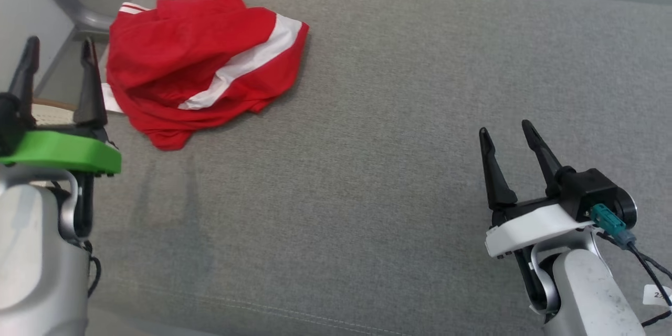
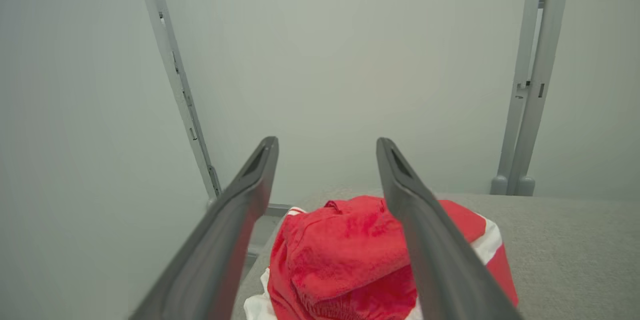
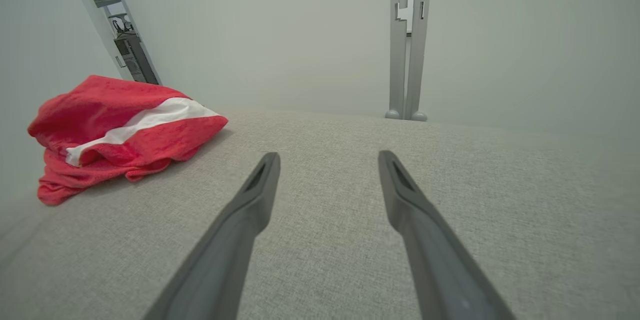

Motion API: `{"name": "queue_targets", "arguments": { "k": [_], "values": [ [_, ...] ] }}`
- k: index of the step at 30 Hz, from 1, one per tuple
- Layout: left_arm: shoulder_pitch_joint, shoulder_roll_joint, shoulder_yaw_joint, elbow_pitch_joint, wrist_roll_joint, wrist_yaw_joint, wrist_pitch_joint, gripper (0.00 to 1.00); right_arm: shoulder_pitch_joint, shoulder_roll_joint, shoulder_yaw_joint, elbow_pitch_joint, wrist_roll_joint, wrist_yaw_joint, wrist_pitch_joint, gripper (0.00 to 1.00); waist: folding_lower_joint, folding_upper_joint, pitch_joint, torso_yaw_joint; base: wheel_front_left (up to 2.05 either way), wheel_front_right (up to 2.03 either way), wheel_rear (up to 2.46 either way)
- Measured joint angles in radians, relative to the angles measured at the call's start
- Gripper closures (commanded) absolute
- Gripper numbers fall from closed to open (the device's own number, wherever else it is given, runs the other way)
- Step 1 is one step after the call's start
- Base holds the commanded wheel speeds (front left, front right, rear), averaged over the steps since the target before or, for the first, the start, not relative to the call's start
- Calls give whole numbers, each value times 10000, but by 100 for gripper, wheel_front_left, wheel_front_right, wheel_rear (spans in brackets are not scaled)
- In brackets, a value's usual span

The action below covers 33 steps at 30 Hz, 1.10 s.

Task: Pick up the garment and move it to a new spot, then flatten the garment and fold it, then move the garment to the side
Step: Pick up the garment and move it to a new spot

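Observation:
The garment [image 1: 197,60] is red with white stripes and lies crumpled at the far left of the grey fabric surface [image 1: 394,115]. It also shows as a bunched heap, the garment [image 2: 345,260], in the left wrist view and as the garment [image 3: 120,130] at the left of the right wrist view. My left gripper [image 1: 59,44] stands open just left of the heap, nothing between its fingers. Far to the right, near the front, my right gripper [image 1: 506,126] is open and empty above bare fabric.
The grey surface ends at its left edge beside the garment, with a metal frame tube [image 1: 68,2] beyond it. Pale wall panels and an upright post [image 3: 407,40] stand behind the far edge. A cable with a teal plug [image 1: 609,220] hangs off my right wrist.

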Motion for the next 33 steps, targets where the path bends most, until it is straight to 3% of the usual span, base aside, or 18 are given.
{"name": "queue_targets", "arguments": {
  "k": [13, 23, 33],
  "values": [
    [-3267, 1333, -832, 1925, -890, -228, 552, 0, -412, -10, -740, -1007, -368, 0, 2, 0, 1, 0, 1801, -1870, 0, 0, 0],
    [-4079, 2314, -3457, 3371, -2456, -245, 2171, 0, -596, -2, -800, -1168, -372, 0, -79, 0, 1, 0, 2799, -2886, 0, 0, 0],
    [-4179, 2767, -5083, 4303, -4458, -249, 4391, 0, -737, 6, -625, -1032, -207, 0, -167, 0, 1, 0, 3003, -3248, 0, 0, 0]
  ]
}}
